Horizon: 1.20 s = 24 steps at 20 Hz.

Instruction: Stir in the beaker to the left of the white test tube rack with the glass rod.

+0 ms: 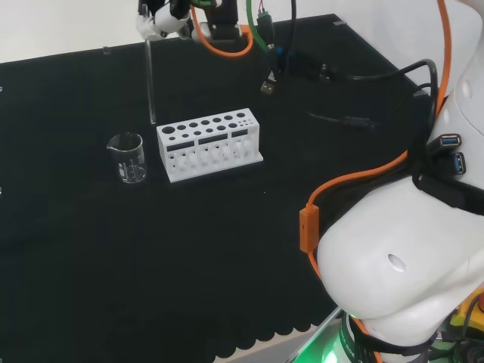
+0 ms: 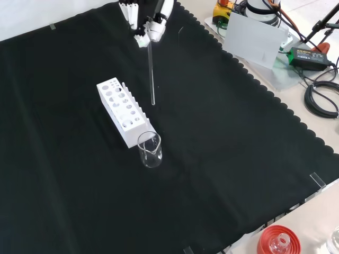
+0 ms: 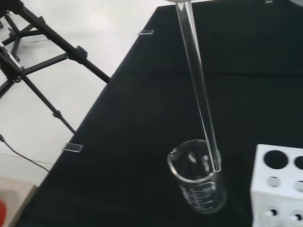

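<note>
Rod held upright above the cloth

Black cloth is spread over the bench. A white rack stands mid-cloth, a clear beaker just left of it in the head view. The rod is pinched at its top by the hand, long axis vertical, tip pointing down, in the air above the cloth near the beaker.

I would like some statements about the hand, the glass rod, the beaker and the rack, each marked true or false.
1. The hand holds the glass rod. True.
2. The rod's lower end is inside the beaker. False: it hangs above the cloth, apart from the beaker.
3. The beaker lies on its side. False: it stands upright.
4. The beaker stands beside the white test tube rack. True.
5. Tubes fill the rack. False: its holes are empty.
</note>
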Each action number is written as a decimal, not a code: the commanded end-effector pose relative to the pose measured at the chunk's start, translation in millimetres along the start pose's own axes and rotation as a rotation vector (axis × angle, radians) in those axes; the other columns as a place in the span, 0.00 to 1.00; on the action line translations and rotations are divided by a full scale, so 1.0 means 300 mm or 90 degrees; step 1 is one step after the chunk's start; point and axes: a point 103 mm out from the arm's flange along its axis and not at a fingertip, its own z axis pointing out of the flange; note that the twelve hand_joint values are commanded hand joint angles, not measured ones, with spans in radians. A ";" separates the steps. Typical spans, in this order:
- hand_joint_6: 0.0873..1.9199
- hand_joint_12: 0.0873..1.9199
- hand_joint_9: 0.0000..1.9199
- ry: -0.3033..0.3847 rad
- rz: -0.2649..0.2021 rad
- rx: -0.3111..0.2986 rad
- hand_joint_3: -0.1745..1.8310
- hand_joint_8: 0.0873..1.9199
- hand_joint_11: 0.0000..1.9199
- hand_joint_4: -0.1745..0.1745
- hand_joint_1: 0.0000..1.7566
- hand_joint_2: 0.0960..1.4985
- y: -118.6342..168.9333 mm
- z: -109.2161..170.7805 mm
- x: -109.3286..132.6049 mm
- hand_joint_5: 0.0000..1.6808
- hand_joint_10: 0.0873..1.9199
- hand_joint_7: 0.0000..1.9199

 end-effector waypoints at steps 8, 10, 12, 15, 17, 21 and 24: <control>0.24 0.36 0.90 0.023 -0.028 0.028 0.04 0.48 0.84 0.00 0.74 0.71 0.102 0.080 0.084 0.66 0.29 0.62; 0.24 0.36 0.90 0.025 -0.028 0.031 0.04 0.48 0.84 0.00 0.74 0.71 0.120 0.088 0.080 0.66 0.29 0.62; 0.24 0.36 0.90 0.028 -0.027 0.035 0.04 0.48 0.84 0.00 0.74 0.71 0.134 0.096 0.071 0.66 0.29 0.62; 0.23 0.36 0.90 0.027 -0.025 0.037 0.04 0.48 0.84 0.00 0.74 0.71 0.146 0.103 0.068 0.66 0.29 0.62; 0.23 0.36 0.90 0.029 -0.024 0.044 0.04 0.48 0.84 0.00 0.74 0.71 0.157 0.108 0.063 0.66 0.29 0.62; 0.23 0.36 0.91 0.038 -0.020 0.060 0.04 0.47 0.84 0.00 0.74 0.71 0.186 0.119 0.048 0.66 0.29 0.62; 0.23 0.37 0.91 0.034 -0.017 0.056 0.04 0.47 0.84 0.00 0.74 0.71 0.203 0.128 0.044 0.66 0.29 0.62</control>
